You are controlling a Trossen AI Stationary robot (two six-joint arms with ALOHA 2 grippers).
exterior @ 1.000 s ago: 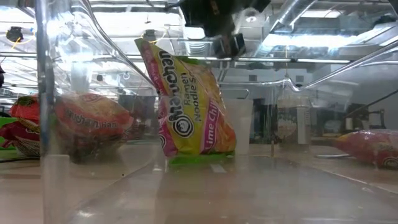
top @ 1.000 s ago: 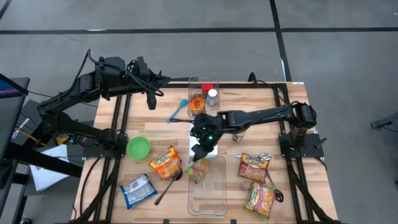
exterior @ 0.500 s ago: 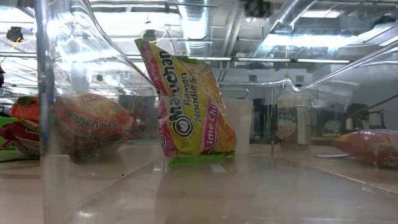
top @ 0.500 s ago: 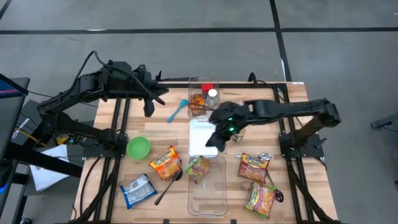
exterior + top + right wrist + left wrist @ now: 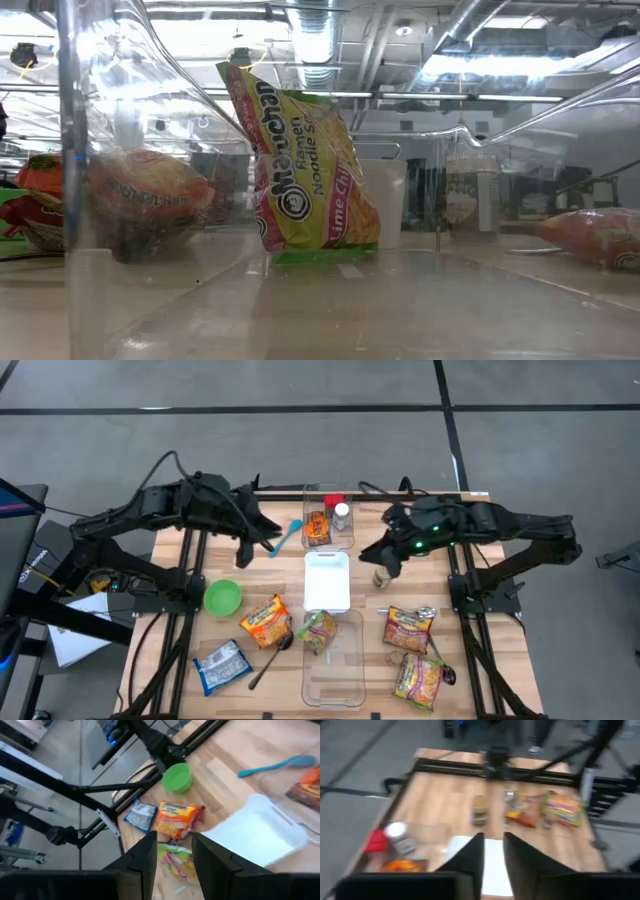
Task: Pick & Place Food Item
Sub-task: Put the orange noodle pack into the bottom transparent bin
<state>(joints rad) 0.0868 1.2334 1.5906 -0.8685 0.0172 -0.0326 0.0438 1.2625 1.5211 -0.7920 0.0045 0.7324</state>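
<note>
The yellow, pink and green ramen noodle packet (image 5: pixel 318 630) stood on edge inside the clear plastic rectangular bin (image 5: pixel 335 682) near the front edge of the wooden bench (image 5: pixel 250 570), leaning against the bin's rear end; the low view showed it (image 5: pixel 305 170) tilted, resting on its bottom seam. Neither arm touched it. The right gripper (image 5: pixel 385 560) hung near the bench's right rear part, just beside a small glass jar (image 5: pixel 380 577), its fingers (image 5: pixel 145 855) parted with a narrow gap and nothing between them. The left gripper (image 5: pixel 243 548) hovered over the left rear part of the bench, close to a light-blue plastic spatula (image 5: pixel 288 536); its fingers (image 5: pixel 470 855) also stood slightly apart and empty.

The likeliest trouble, as I judged it, was the packet itself — balanced upright, it could slump flat or slide if the bin were nudged, though it would probably stay inside. A second risk lay with the right gripper: any sideways sweep could tip the jar beside it. The white rectangular plastic tray (image 5: pixel 327 582) lay between the front bin and a second clear container (image 5: pixel 328 520) at the rear edge holding an orange packet and a red-capped shaker; an arm reaching low across the middle could catch that tray and push it into the bin. The left gripper, if it dropped, might knock the spatula toward the green plastic bowl (image 5: pixel 222 597).
</note>
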